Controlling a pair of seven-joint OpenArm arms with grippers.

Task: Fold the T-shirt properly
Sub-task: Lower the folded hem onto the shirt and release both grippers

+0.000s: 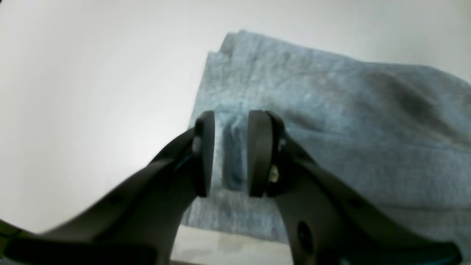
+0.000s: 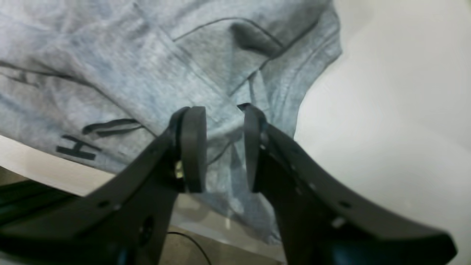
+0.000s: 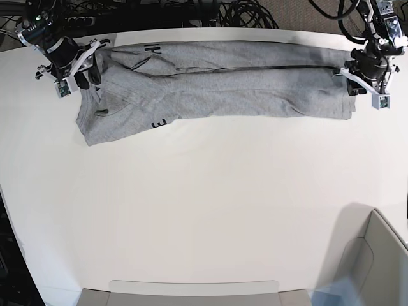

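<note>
Nearest the lens in the left wrist view, the left gripper (image 1: 231, 152) stands with its pads parted and nothing between them, the grey cloth lying loose well below. The right gripper (image 2: 224, 147) is likewise spread, above a wrinkled fold near the sleeve, where seams and bits of black lettering show. The T-shirt (image 3: 217, 89) lies as a long band along the near edge of the worktop (image 3: 204, 210), folded lengthwise, with one gripper at each end; in the right wrist view part of the cloth lies just short of the worktop's rim. The risks I would judge from here: if either gripper later lifts away while a ridge of cloth sits between the pads, it may snag and drag that end, undoing the fold. The end under the right gripper is bunched and slanted, wider than the rest of the band, so any next fold laid over it would come out crooked unless that corner is first smoothed. The stacked layers at the end by the left gripper are neat but thin; a regrasp could catch only the top layer and peel it off. And with the shirt so close to the near rim, a pull toward the robot could slide it over the edge.
</note>
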